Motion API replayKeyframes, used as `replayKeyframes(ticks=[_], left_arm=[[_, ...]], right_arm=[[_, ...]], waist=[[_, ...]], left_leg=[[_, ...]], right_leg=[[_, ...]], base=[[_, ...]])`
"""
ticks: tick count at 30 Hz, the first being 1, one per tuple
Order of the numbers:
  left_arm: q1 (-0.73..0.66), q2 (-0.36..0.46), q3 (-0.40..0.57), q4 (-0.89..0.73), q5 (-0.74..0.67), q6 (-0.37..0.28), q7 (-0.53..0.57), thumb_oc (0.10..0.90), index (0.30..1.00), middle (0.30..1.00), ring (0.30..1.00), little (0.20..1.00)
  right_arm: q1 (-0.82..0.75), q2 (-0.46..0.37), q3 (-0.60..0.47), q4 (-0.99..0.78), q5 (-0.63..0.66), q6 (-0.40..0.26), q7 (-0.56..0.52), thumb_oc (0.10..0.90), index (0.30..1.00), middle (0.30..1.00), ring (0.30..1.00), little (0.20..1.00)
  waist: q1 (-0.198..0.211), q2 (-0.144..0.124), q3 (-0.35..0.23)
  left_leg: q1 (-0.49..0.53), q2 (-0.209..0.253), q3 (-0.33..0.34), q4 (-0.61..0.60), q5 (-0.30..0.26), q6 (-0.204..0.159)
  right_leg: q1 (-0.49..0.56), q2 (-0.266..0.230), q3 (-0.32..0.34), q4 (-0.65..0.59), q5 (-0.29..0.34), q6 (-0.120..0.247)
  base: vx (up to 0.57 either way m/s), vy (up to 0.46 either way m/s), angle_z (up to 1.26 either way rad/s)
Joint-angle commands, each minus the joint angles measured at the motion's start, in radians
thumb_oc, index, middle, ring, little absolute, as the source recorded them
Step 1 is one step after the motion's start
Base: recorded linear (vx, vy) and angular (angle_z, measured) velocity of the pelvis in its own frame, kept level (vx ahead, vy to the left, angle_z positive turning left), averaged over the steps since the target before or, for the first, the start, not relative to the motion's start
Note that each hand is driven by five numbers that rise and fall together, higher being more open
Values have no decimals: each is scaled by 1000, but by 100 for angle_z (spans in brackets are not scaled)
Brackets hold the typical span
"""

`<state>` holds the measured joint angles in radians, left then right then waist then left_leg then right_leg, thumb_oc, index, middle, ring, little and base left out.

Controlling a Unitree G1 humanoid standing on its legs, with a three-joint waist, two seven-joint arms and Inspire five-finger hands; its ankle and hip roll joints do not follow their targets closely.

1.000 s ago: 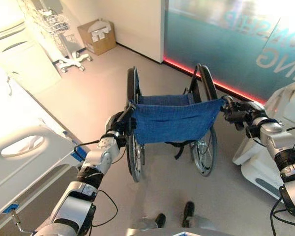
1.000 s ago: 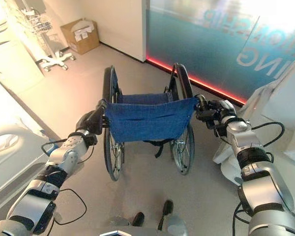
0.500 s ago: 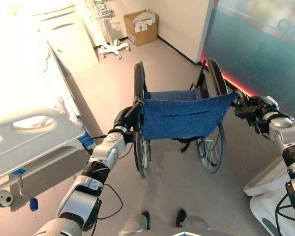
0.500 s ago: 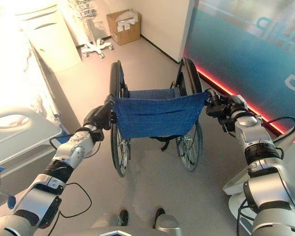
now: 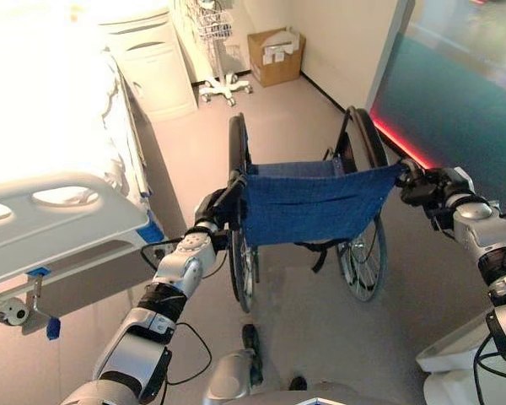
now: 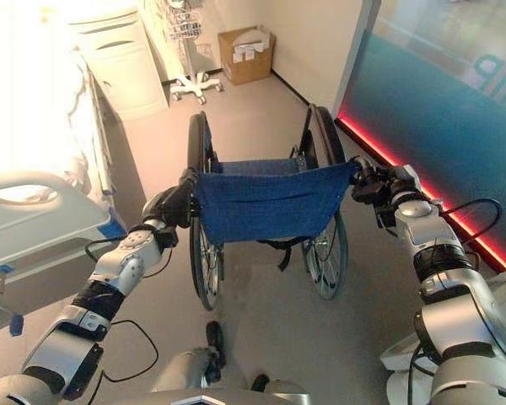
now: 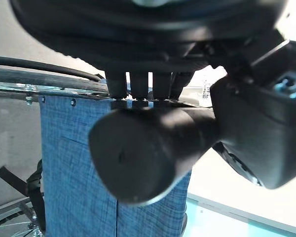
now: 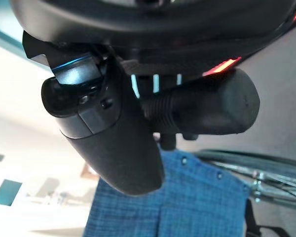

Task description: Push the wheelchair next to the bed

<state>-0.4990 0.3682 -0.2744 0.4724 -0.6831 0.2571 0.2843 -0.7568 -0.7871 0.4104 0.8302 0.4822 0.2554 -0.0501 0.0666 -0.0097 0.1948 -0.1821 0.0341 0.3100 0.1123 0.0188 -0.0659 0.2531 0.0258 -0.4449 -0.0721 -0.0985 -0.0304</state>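
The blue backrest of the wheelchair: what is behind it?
Past the backrest show part of the blue seat, both big wheels' tops and grey floor. The footrests and front wheels are covered.

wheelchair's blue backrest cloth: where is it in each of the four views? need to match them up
Left eye view: blue backrest cloth at centre, stretched between the two push handles.
Right eye view: centre again, slightly further left.
Left wrist view: behind the left push handle held by the left robot hand, hanging down.
Right wrist view: beyond the right robot hand, under the right push handle, cloth at.
Shared landmark: the wheelchair's large wheel rim.
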Motion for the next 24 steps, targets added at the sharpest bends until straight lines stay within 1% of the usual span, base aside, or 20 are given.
replayKeyframes(ticks=[1,2,3,4,5,6,7,8,9,12,15,17,18,19,20,21,22,24], left_arm=[[-7,106,7,-23,22,-118,-23,400,300,300,300,300],[-7,105,6,-20,21,-118,-24,400,300,300,300,300],[-9,102,4,-17,22,-117,-26,400,300,300,300,300],[-9,96,-2,-10,23,-116,-30,400,300,300,300,300],[-9,94,-4,-10,23,-116,-29,400,300,300,300,300],[-8,91,-5,-9,24,-117,-28,400,300,300,300,300],[0,86,-6,-10,21,-120,-26,400,300,300,300,300],[3,84,-3,-10,19,-116,-26,400,300,300,300,300],[4,79,-1,-8,23,-115,-27,400,300,300,300,300],[5,64,-3,17,42,-133,-39,400,300,300,300,300],[2,63,-20,14,39,-141,-30,400,300,300,300,300],[-2,64,-31,3,40,-135,-26,400,300,300,300,300],[-4,63,-36,0,44,-133,-24,400,300,300,300,300],[-8,60,-42,3,47,-133,-28,400,300,300,300,300],[-14,56,-53,2,50,-130,-27,400,300,300,300,300],[-14,56,-54,2,50,-130,-27,400,300,300,300,300],[-16,54,-59,4,48,-129,-24,400,300,300,300,300],[-15,55,-56,8,51,-126,-27,400,300,300,300,300]], right_arm=[[-139,55,-11,-52,31,-196,121,400,300,300,300,300],[-137,58,-15,-54,31,-197,123,400,300,300,300,300],[-130,60,-20,-63,32,-197,121,400,300,300,300,300],[-106,60,-35,-82,29,-203,127,400,300,300,300,300],[-99,58,-37,-87,30,-205,129,400,300,300,300,300],[-93,56,-41,-93,30,-208,135,400,300,300,300,300],[-87,49,-43,-99,33,-210,148,400,300,300,300,300],[-89,53,-43,-92,28,-215,161,400,300,300,300,300],[-98,57,-41,-89,28,-211,164,400,300,300,300,300],[-139,73,-37,-67,18,-197,168,400,300,300,300,300],[-156,67,-26,-66,27,-200,161,400,300,300,300,300],[-159,59,-25,-74,37,-198,149,400,300,300,300,300],[-159,57,-27,-75,35,-199,146,400,300,300,300,300],[-160,55,-30,-74,34,-198,141,400,300,300,300,300],[-159,53,-39,-72,31,-195,134,400,300,300,300,300],[-159,53,-40,-72,31,-195,134,400,300,300,300,300],[-159,53,-47,-72,31,-190,135,400,300,300,300,300],[-155,57,-54,-70,27,-190,141,400,300,300,300,300]], waist=[[103,-55,-129],[105,-57,-132],[104,-57,-132],[96,-46,-128],[94,-43,-127],[94,-29,-126],[91,-18,-124],[89,-15,-121],[87,-14,-120],[78,-8,-114],[54,-15,-99],[31,-23,-94],[23,-29,-90],[11,-37,-87],[-5,-45,-83],[-7,-44,-83],[-16,-48,-82],[-19,-50,-84]], left_leg=[[57,-81,-38,-27,-13,71],[65,-88,-41,-31,-13,77],[80,-101,-54,-37,-18,87],[114,-114,-86,-47,-25,98],[121,-117,-93,-49,-27,100],[120,-106,-92,-48,-13,107],[145,-114,-126,-49,-22,111],[164,-121,-142,-50,-31,115],[177,-123,-146,-53,-35,117],[217,-121,-170,-63,-46,110],[253,-123,-198,-64,-78,103],[270,-131,-225,-64,-107,100],[277,-138,-237,-64,-120,102],[288,-147,-252,-62,-142,106],[307,-161,-282,-53,-176,113],[309,-161,-284,-52,-179,113],[328,-166,-301,-42,-202,114],[343,-169,-311,-29,-221,113]], right_leg=[[8,-143,81,272,-41,154],[-2,-160,74,312,-13,167],[-32,-185,80,396,28,185],[-94,-222,99,559,78,196],[-107,-232,103,596,84,196],[-124,-230,94,627,107,180],[-156,-250,108,718,130,175],[-176,-260,116,736,139,173],[-185,-263,114,712,133,168],[-221,-244,98,570,81,154],[-286,-239,121,398,124,168],[-346,-230,159,276,180,187],[-370,-229,175,241,197,196],[-390,-228,196,190,234,211],[-424,-225,224,129,280,228],[-423,-224,224,124,283,229],[-436,-220,229,79,301,234],[-440,-217,234,78,308,233]], base=[[217,149,-40],[255,208,-25],[262,247,-10],[255,237,1],[175,200,11],[156,152,33],[206,153,42],[266,115,39],[223,15,18],[192,-67,-5],[181,-121,10],[189,-141,29],[205,-141,52],[308,-188,58],[254,-147,58],[353,-208,88],[260,-168,95],[305,-214,104]])
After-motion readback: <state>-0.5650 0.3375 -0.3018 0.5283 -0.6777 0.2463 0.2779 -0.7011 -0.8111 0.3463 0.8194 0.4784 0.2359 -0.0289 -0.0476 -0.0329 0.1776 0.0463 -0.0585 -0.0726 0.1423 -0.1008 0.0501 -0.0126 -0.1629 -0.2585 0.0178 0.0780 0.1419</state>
